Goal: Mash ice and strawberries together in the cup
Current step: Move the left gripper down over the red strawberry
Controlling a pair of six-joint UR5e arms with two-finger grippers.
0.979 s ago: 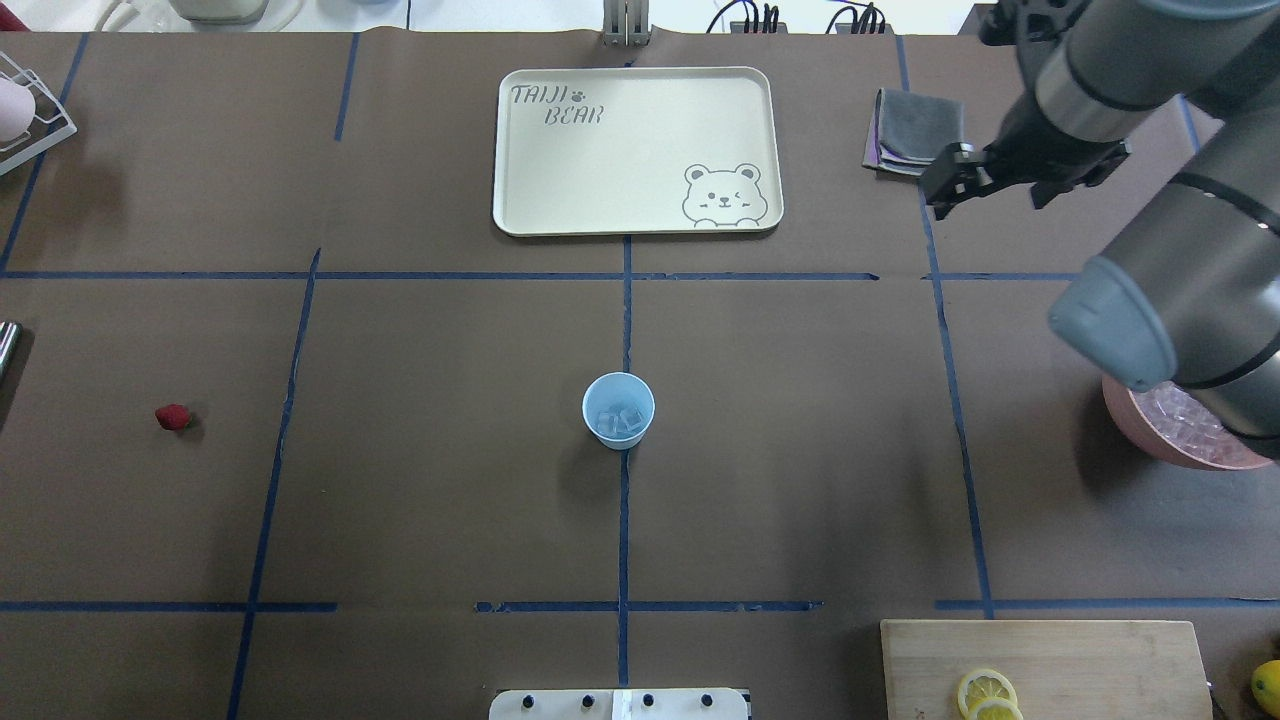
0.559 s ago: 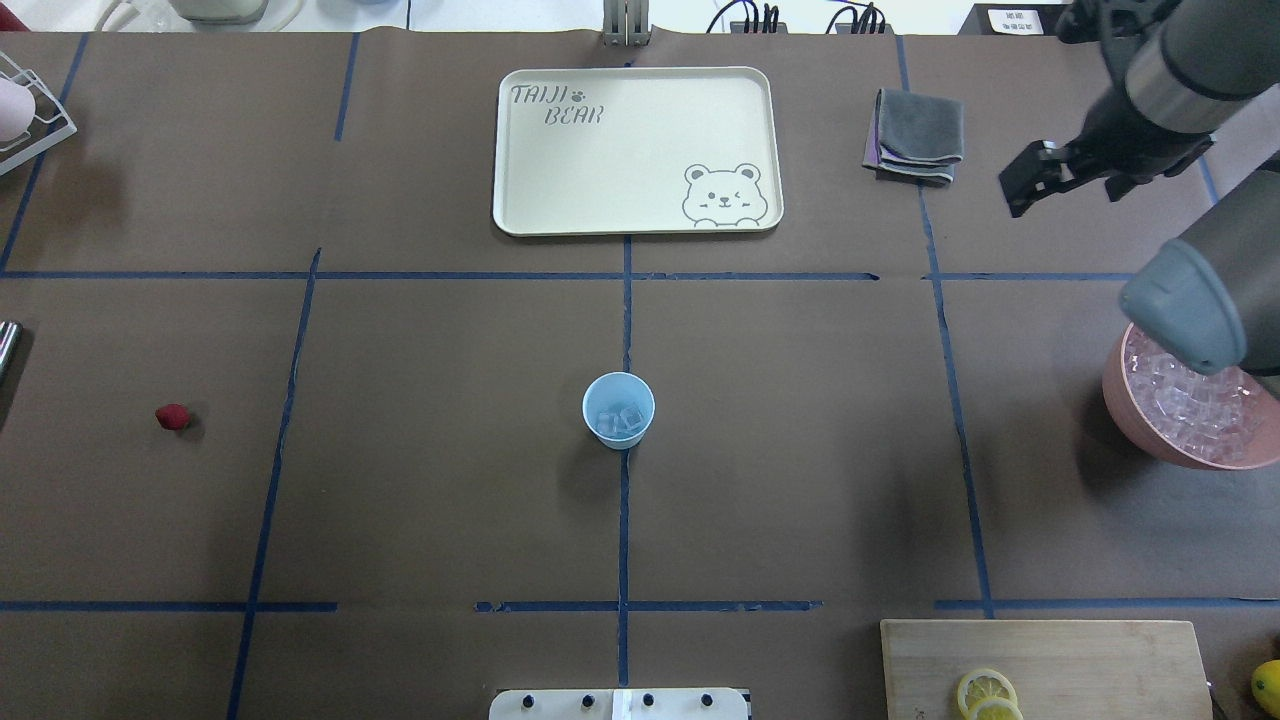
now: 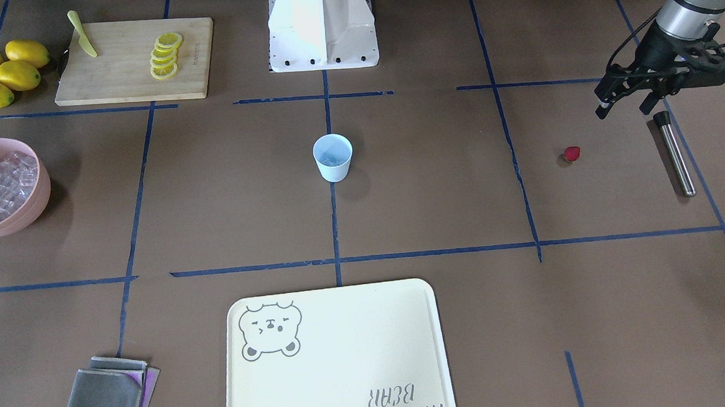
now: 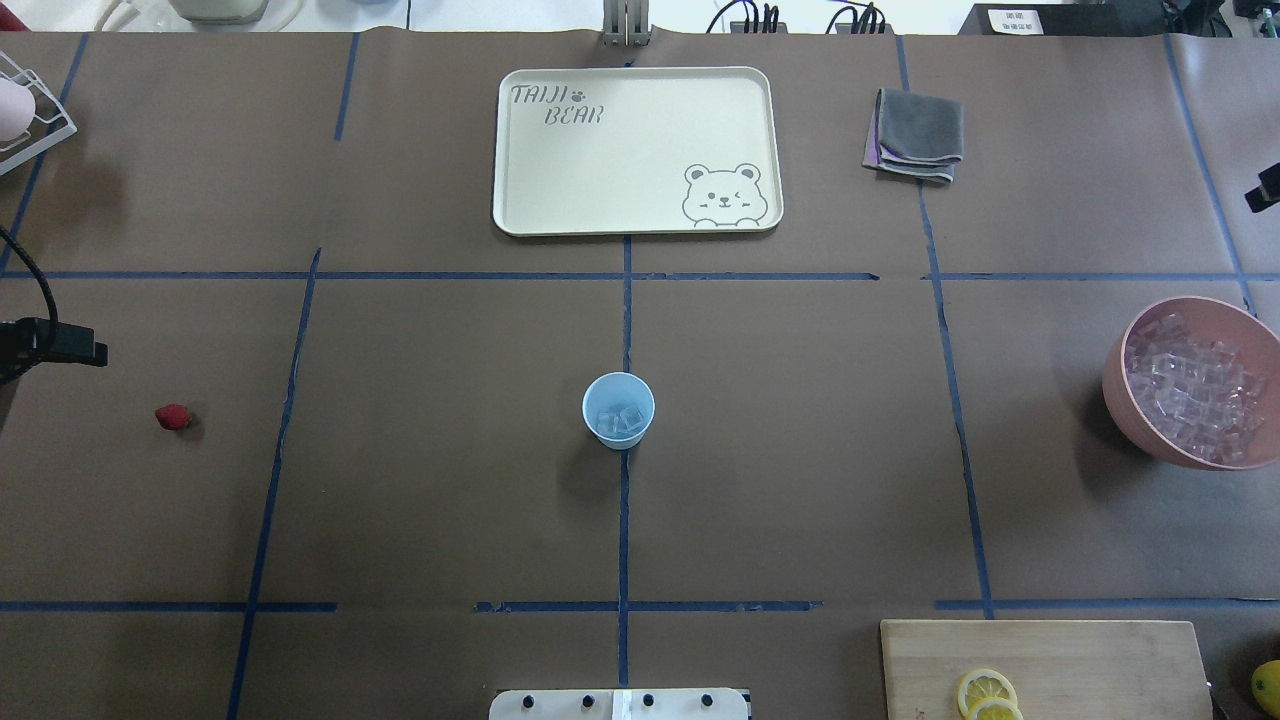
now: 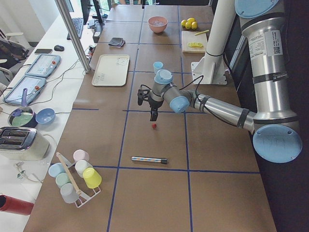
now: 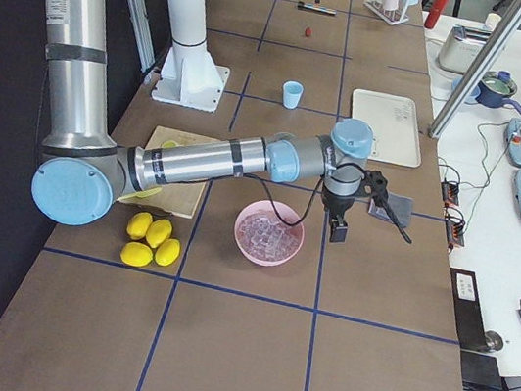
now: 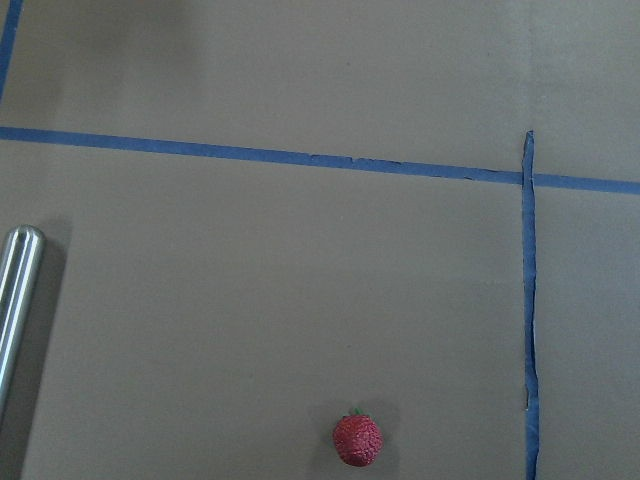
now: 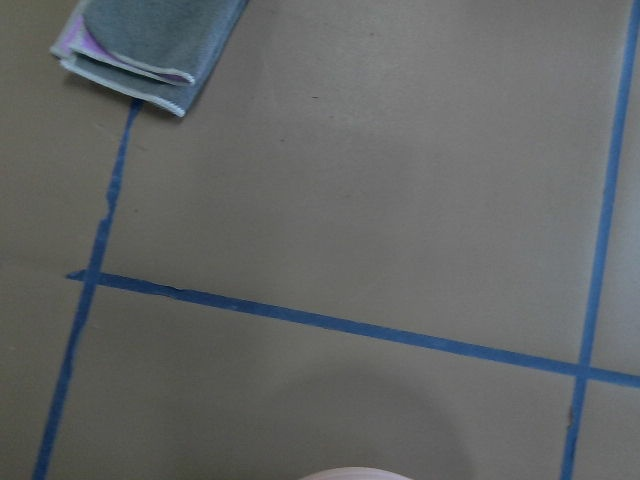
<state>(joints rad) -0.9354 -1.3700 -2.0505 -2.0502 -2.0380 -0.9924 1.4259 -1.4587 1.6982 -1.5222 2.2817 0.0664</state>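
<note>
The pale blue cup [image 4: 618, 410] stands at the table's middle with a few ice cubes [image 4: 620, 421] in it; it also shows in the front view [image 3: 333, 157]. The strawberry [image 4: 172, 417] lies alone at the left. My left gripper [image 3: 622, 113] is open and empty, hanging above the table just behind the strawberry [image 3: 572, 153]. The left wrist view shows the strawberry [image 7: 357, 440] at its bottom edge. My right gripper [image 6: 351, 220] is open and empty beside the pink bowl; only its tip [image 4: 1263, 190] shows in the overhead view.
A pink bowl [image 4: 1120, 395] heaped with ice stands at the right. A metal rod [image 3: 673, 153] lies by the left gripper. A cream tray [image 4: 520, 215] and grey cloths [image 4: 912, 135] lie at the back. A cutting board [image 4: 1040, 650] with lemon slices sits at the front right.
My right arm has swung away to the right, almost out of the overhead view, uncovering the pink bowl. My left gripper has come into view at the left edge.
</note>
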